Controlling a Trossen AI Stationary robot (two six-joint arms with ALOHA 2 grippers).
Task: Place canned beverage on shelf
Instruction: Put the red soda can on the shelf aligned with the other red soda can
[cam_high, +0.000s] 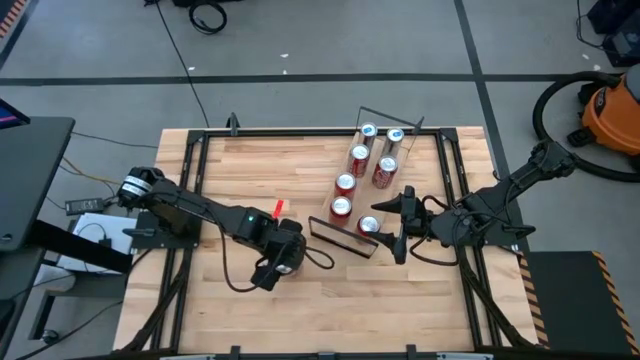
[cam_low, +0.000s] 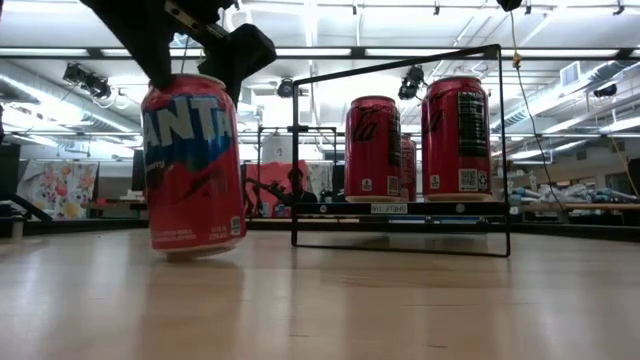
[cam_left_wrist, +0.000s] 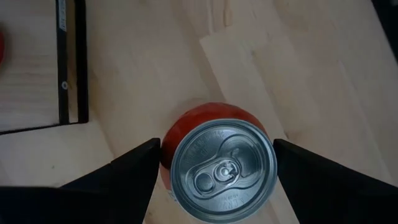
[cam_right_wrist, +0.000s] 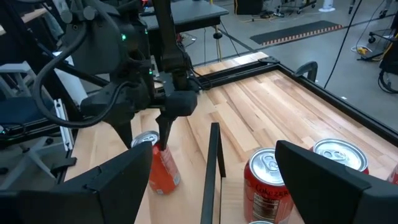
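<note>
Fingers of the left gripper (cam_left_wrist: 214, 171) flank a red Fanta can (cam_low: 194, 165) and appear to press its sides — gripping it, it seems, near the top. In the low view the can stands tilted, its base just about touching the table (cam_high: 310, 310), though whether it rests there or is a hair off the wood I cannot tell. From above, the can sits toward the table's near-middle, just beside the shelf's dark end.

The shelf (cam_high: 345, 240) runs slantwise across the table's right half, with a thin black wire frame (cam_low: 400, 150) over it. Red cans (cam_high: 360, 155) stand on it in two rows, silver tops up. In the low view two of them show tall on the board, a third partly hidden behind.

The right gripper (cam_right_wrist: 205, 186) hangs beside the shelf's near end on the table's right side, fingers spread apart and holding nothing — cans of the shelf just in front of it, the left arm and its can beyond.
</note>
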